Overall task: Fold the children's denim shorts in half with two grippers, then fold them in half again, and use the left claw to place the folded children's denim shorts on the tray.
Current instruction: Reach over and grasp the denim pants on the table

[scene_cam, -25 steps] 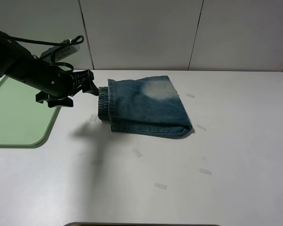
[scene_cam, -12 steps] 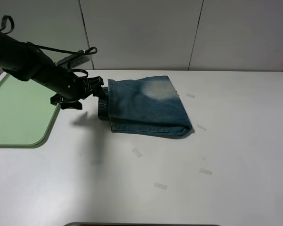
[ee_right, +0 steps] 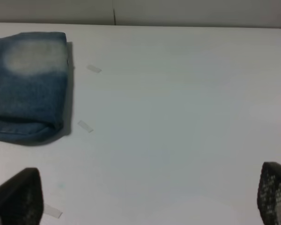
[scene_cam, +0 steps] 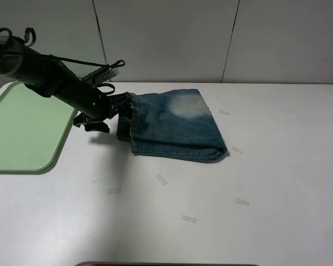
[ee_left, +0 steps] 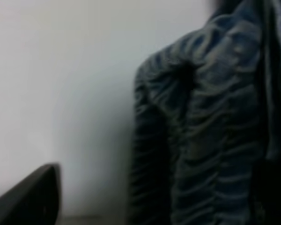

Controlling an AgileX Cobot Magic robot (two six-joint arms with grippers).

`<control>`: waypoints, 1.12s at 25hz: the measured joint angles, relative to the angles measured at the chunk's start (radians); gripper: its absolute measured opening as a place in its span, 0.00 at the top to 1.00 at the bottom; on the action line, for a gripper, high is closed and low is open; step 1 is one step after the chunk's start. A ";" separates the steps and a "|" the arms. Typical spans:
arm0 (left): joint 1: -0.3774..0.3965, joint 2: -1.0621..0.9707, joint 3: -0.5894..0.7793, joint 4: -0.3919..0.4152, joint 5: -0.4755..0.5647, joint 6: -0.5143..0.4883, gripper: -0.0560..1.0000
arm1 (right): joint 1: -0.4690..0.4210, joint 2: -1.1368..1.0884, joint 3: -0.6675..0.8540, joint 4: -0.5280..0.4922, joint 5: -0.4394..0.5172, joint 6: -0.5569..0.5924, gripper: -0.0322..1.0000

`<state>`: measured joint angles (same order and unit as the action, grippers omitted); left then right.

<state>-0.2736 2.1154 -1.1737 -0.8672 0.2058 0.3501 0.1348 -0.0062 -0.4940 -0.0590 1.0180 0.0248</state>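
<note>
The children's denim shorts [scene_cam: 175,124] lie folded in a compact stack at the middle of the table [scene_cam: 277,183]. Their gathered waistband [scene_cam: 122,126] faces left toward the pale green tray [scene_cam: 22,133], which sits at the table's left edge, a little apart from the cloth. The left claw [scene_cam: 115,108] is right at that waistband with its jaws apart and nothing clamped. Its wrist view shows the elastic ruffles close beside one dark finger [ee_left: 28,197]. The step in hand looks like the pick-up for the tray. To do it well, the claw should come in low so one finger passes under every layer, bite past the elastic, then lift level so the fold holds. The right claw [ee_right: 144,194] hangs wide open over the table to the right of the shorts.
</note>
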 joint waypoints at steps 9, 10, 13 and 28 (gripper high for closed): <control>-0.008 -0.016 -0.018 -0.005 0.066 0.030 0.19 | 0.000 0.000 0.000 0.000 0.000 0.000 0.30; -0.008 -0.028 -0.018 -0.003 0.072 0.037 0.19 | 0.000 0.000 0.000 0.000 0.000 0.000 0.30; -0.007 -0.069 -0.018 -0.002 0.076 0.052 0.19 | 0.000 0.000 0.000 0.000 0.000 0.000 0.30; 0.017 -0.124 0.004 0.021 0.046 0.058 0.19 | 0.000 0.000 0.000 0.000 0.000 0.000 0.30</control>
<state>-0.2565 1.9911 -1.1692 -0.8461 0.2519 0.4085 0.1348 -0.0062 -0.4940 -0.0590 1.0180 0.0248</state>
